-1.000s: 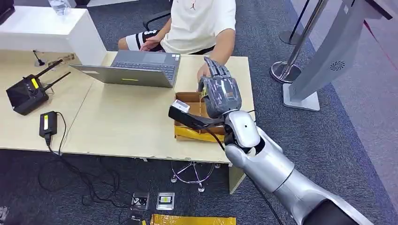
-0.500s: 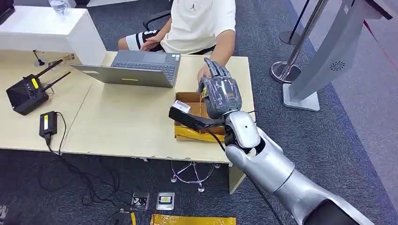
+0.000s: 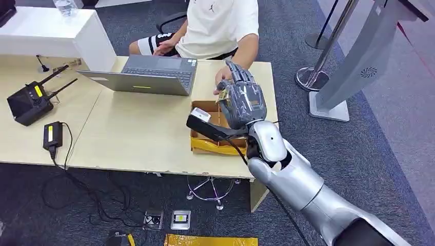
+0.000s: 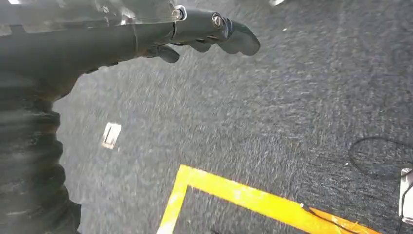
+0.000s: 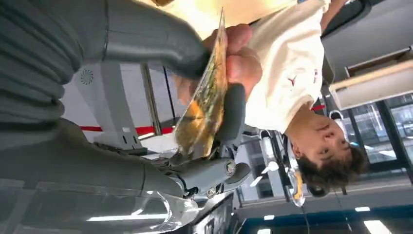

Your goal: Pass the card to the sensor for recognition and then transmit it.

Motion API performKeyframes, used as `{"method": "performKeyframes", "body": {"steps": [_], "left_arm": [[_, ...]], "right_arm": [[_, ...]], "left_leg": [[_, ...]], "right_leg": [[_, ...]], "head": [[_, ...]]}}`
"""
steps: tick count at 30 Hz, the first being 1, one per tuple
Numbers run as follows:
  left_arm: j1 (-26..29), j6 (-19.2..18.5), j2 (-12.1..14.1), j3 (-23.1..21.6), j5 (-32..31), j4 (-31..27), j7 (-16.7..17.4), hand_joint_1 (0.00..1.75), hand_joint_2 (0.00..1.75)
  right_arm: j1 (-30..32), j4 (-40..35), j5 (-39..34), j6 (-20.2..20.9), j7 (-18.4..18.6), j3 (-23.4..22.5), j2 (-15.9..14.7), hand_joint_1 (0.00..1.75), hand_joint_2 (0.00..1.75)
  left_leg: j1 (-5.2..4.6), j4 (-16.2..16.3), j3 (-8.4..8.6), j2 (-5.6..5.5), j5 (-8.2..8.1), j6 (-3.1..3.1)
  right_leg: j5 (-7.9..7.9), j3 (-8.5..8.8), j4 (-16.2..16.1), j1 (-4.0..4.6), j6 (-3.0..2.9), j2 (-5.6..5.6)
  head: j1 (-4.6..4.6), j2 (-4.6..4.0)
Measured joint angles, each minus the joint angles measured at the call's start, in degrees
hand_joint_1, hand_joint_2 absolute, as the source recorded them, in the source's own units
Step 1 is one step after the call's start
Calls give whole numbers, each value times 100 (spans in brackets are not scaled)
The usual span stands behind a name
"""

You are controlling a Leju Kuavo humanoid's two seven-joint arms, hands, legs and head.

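My right hand (image 3: 241,101) is raised over the right part of the table (image 3: 133,133), above a cardboard box (image 3: 206,108). In the right wrist view a thin card (image 5: 204,100) with a yellow-green picture is pinched between my thumb and fingers (image 5: 229,114). The seated person's hand (image 5: 241,53) touches the card's far end, and this person's hand (image 3: 223,76) shows just beyond my fingers in the head view. My left hand (image 4: 195,31) hangs over the carpet with fingers stretched out and nothing in it.
An open laptop (image 3: 146,77) stands at the table's far edge in front of the person (image 3: 220,25). A black radio controller (image 3: 31,100) and a small black unit (image 3: 52,136) lie at the left. A grey slanted stand (image 3: 359,61) rises to the right of the table.
My right hand has risen slightly with the card. The person's hand has come a little further into sight at the card.
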Motion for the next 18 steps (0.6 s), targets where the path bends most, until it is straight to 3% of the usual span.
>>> {"method": "performKeyframes", "body": {"steps": [6, 9, 13, 18], "left_arm": [[1, 0, -11, 153, 46, -5, -7, 0, 175], [3, 0, -48, 317, -198, -5, 63, 0, 175], [28, 0, -153, 693, -757, -5, 129, 0, 175], [56, 0, -295, 1236, -1180, -11, 116, 0, 175]], "right_arm": [[-2, -2, 61, -284, 24, -44, -39, 0, 175], [7, -166, 208, -300, 291, -158, -282, 0, 175], [280, -571, 271, -300, 929, -501, -946, 0, 175], [1247, -1058, -221, -604, 1526, -1402, -2036, 0, 175]], "left_leg": [[0, 2, 9, 0, 1, 0], [-1, 4, 8, 0, 1, 0], [-1, 12, 13, -4, -2, 3], [-1, 19, 12, -7, -18, 20]], "right_leg": [[1, 1, 0, 0, 0, 1], [1, 3, -2, -1, 0, -2], [1, 11, -12, -1, 1, -6], [0, 22, -26, -1, 2, -16]], "head": [[0, 0], [0, 0], [2, 0], [-2, 0]]}}
